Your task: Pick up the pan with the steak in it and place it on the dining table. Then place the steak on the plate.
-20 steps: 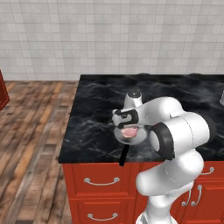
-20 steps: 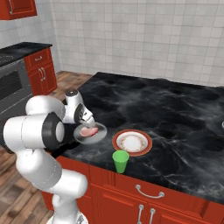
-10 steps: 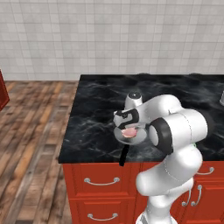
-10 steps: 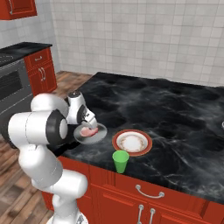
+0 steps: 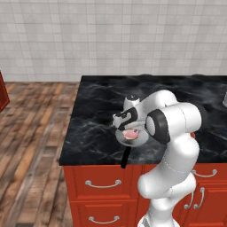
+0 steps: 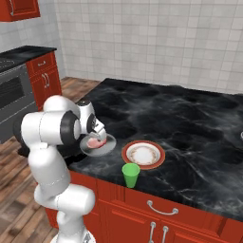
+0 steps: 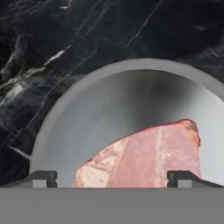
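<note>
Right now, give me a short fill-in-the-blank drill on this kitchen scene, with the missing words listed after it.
1. The steak lies in the ____.
2. The pan rests on the black marble ____.
3. The cup near the plate is ____ in colour.
4. The tool hangs over the steak with its jaws ____.

Missing words: pan; counter; green; open

Black veined marble surface (image 6: 190, 118) on red drawers, bearing grey pan (image 6: 107, 144) – red-rimmed plate (image 6: 143, 154) beside it, green cup (image 6: 130, 175) near edge
</note>
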Controlling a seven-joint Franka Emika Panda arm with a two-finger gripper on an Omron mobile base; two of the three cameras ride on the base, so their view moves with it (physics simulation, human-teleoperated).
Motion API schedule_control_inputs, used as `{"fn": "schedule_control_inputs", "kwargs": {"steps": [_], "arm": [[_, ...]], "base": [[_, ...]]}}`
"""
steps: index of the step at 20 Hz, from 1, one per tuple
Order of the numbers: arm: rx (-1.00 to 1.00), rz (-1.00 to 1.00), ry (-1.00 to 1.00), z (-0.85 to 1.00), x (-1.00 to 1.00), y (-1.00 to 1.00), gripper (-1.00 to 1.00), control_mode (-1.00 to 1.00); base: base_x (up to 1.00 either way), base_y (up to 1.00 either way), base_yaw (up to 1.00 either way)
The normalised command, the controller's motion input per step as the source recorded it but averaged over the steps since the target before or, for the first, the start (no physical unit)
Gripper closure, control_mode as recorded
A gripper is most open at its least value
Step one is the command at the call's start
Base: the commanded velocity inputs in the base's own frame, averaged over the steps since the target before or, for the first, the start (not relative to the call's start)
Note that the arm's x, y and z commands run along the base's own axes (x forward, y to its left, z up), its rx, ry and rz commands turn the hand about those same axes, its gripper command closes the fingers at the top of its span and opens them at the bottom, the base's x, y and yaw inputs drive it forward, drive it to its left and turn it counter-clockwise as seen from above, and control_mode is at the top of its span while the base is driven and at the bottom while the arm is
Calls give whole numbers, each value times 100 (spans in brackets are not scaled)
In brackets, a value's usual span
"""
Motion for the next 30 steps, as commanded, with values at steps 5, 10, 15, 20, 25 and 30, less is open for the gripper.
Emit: {"fn": "schedule_control_inputs", "kwargs": {"steps": [5,10,15,20,25,30], "arm": [[-3,0,5,-31,10,-1,-100,-100],[-1,0,4,-33,0,-5,-100,-100],[0,0,4,-23,0,0,-100,-100],[-1,0,10,-42,-3,-3,-100,-100],[-2,1,7,-43,-18,0,-100,-100],[-6,3,5,-50,-37,0,-100,-100]], "base": [[0,0,0],[0,0,0],[0,0,0],[0,0,0],[0,0,0],[0,0,0]]}}
